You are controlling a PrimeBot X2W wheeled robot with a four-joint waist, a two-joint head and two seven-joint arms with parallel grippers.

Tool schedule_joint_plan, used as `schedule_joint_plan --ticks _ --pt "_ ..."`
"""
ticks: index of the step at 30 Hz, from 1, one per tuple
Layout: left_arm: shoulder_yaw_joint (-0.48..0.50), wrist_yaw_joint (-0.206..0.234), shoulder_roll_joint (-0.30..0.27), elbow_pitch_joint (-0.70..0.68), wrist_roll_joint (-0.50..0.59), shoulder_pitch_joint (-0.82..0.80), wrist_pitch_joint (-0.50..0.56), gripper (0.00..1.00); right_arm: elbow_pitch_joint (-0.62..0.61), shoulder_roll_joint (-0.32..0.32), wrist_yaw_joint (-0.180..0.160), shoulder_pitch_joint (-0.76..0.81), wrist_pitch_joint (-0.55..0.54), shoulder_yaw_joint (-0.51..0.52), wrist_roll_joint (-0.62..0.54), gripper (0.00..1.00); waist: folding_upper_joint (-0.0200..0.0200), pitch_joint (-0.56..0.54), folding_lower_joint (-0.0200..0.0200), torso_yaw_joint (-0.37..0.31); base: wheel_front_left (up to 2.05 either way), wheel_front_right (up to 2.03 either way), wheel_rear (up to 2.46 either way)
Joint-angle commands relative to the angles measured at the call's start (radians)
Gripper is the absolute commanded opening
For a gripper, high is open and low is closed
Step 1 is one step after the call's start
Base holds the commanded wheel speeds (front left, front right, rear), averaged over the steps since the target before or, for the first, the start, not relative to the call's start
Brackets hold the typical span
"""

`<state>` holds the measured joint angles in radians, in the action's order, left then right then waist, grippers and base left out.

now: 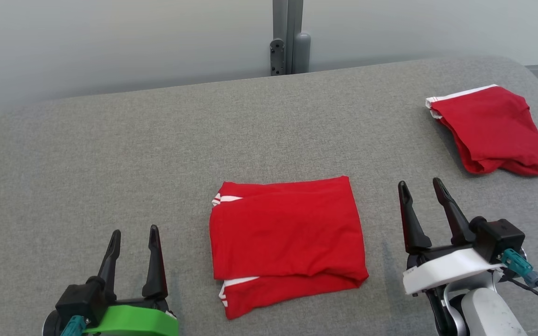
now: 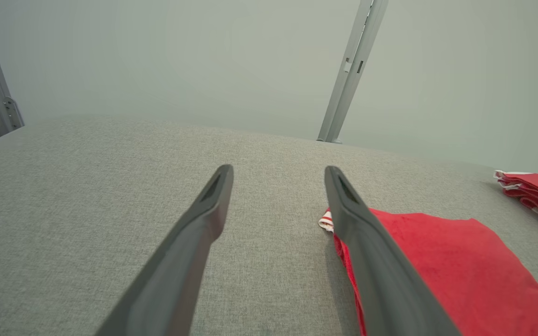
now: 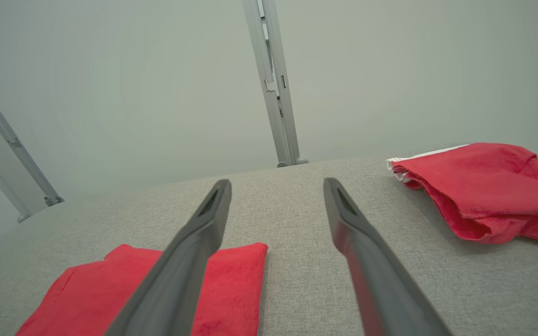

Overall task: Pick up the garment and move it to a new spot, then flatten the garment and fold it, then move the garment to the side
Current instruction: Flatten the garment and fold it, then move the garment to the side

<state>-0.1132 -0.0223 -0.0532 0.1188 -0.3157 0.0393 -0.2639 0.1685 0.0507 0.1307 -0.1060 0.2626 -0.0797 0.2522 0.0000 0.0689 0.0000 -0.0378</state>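
Item: garment [image 1: 287, 238], folded, at my 12 o'clock, side move outstanding; left gripper [image 1: 135, 231] and right gripper [image 1: 421, 183] jaws released, empty.

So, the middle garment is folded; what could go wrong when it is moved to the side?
1. The folded garment lies in loose layers, with a flap showing at its near edge; lifted by one edge, it might unfold.
2. A second garment lies at the far right; a move there might overlap them.
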Motion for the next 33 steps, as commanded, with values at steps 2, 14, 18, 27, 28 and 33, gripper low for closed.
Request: schedule_joint_plan --ticks 2,14,18,27,28,33 --pt "0.006 -0.005 0.000 0.002 0.006 0.005 0.000 1.00 0.004 0.001 0.000 0.011 0.003 -0.005 -0.002 1.00 0.0000 0.000 0.0000 0.001 0.00 0.00 0.00" --pt "0.012 -0.013 0.002 0.010 0.005 0.005 0.000 1.00 0.015 0.001 0.000 0.003 0.003 -0.008 -0.004 1.00 0.0000 -0.002 0.0000 -0.001 0.00 0.00 0.00" --pt "0.012 -0.014 0.002 0.011 0.006 0.009 0.000 1.00 0.017 0.001 0.000 0.004 0.003 -0.007 -0.005 1.00 0.0000 -0.004 0.0000 -0.002 0.00 0.00 0.00" --pt "-0.002 -0.005 0.002 0.013 -0.006 0.015 0.000 1.00 0.101 0.035 0.000 -0.053 -0.059 -0.047 0.018 1.00 0.0000 -0.007 0.0000 0.001 0.00 0.00 0.00" --pt "-0.004 -0.004 0.002 0.014 -0.007 0.014 0.000 1.00 0.111 0.046 0.000 -0.064 -0.089 -0.060 0.035 1.00 0.0000 -0.006 0.0000 0.002 0.00 0.00 0.00" --pt "-0.016 -0.005 0.002 0.019 -0.011 0.004 0.000 1.00 0.163 0.124 0.000 -0.123 -0.254 -0.149 0.135 1.00 0.0000 0.005 0.0000 0.013 0.00 0.00 0.00"
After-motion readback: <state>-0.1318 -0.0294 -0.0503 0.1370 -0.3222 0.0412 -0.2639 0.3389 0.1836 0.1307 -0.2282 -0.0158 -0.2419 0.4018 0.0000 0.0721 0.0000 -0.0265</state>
